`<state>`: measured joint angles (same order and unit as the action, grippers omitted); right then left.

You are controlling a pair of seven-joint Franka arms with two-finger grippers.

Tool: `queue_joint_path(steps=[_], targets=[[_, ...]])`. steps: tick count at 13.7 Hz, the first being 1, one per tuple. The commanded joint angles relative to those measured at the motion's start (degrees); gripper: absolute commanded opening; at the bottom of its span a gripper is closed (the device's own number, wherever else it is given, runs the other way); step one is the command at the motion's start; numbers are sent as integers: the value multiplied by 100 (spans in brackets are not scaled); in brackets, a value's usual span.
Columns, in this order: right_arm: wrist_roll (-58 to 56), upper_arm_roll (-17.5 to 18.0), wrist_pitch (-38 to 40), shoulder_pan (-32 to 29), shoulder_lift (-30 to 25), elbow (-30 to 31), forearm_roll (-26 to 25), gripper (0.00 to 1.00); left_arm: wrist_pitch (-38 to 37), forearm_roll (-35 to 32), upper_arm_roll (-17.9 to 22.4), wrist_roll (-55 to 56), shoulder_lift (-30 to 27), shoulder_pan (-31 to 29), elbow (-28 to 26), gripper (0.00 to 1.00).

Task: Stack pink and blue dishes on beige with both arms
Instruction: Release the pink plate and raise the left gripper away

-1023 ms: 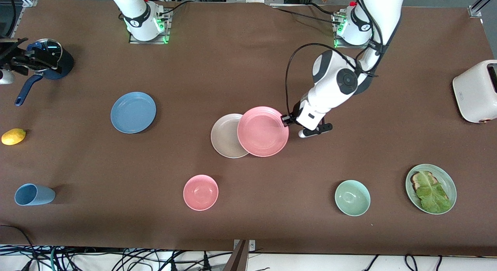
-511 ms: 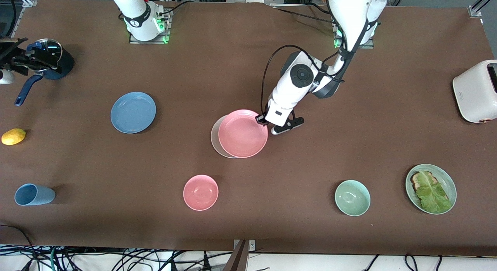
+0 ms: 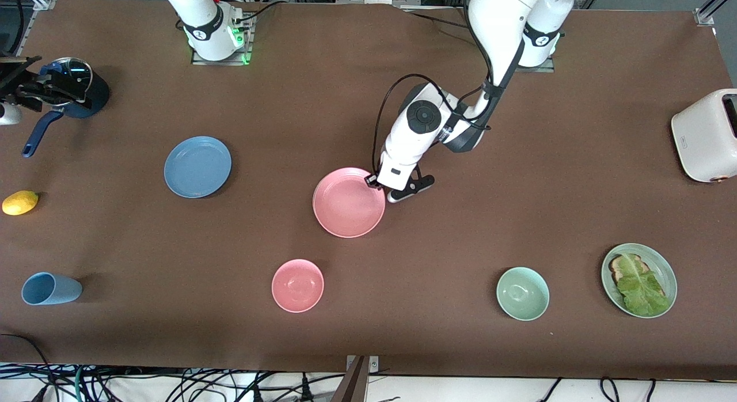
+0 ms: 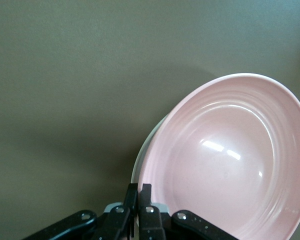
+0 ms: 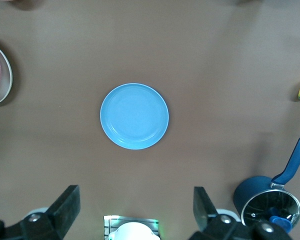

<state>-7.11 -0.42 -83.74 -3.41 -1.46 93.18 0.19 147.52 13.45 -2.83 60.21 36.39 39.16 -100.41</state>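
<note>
The pink plate (image 3: 349, 202) lies over the beige plate at mid-table and hides it in the front view. The left wrist view shows the pink plate (image 4: 230, 160) with a pale sliver of the beige plate's rim (image 4: 140, 157) under its edge. My left gripper (image 3: 373, 182) (image 4: 139, 192) is shut on the pink plate's rim, on the side toward the left arm's base. The blue plate (image 3: 197, 166) (image 5: 134, 116) lies flat toward the right arm's end. My right gripper (image 5: 135, 200) hangs open and empty high over the table near its base, at the left edge of the front view.
Nearer the front camera stand a pink bowl (image 3: 297, 285), a green bowl (image 3: 522, 293), a green plate (image 3: 669, 270) with toast and lettuce, and a light blue cup (image 3: 50, 288). A lemon (image 3: 20, 202), a blue pot (image 3: 75, 88) and a toaster (image 3: 707, 134) sit at the table's ends.
My left gripper has carried the pink plate toward the right arm's end, from half overlapping the beige plate to covering it fully. The right arm has not moved.
</note>
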Motion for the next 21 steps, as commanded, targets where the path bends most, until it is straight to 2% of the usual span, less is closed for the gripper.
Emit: queue_joint_path(steps=[1,5,6,7,8,10,12,16,19,21], targets=[[-36,-2,104,-28,-12,-71,78,100,5,-184,142,298,131,162,162,0],[-27,-2,156,-28,-21,-71,78,100,67,-167,397,316,184,391,197,0],[-19,-2,261,-28,-12,-28,87,100,67,-167,406,325,175,373,197,25],[-18,-2,306,-28,-4,-10,78,100,67,-158,406,316,175,364,206,44],[-18,7,280,-28,14,34,87,100,67,-167,406,316,167,356,206,55],[-18,7,262,-19,233,130,95,100,67,-176,467,264,140,338,215,63],[-18,7,210,-19,436,471,96,100,-55,-193,652,98,-61,277,180,67],[34,-28,-1027,-37,357,1710,104,100,-1783,-193,670,-2411,-790,-635,206,71],[43,-388,-1985,-37,366,2519,122,100,-2725,-202,731,-3617,-1133,-1224,206,73],[-27,-528,-2679,-37,444,2950,131,100,-3130,-202,976,-4662,-1335,-1550,215,74]])
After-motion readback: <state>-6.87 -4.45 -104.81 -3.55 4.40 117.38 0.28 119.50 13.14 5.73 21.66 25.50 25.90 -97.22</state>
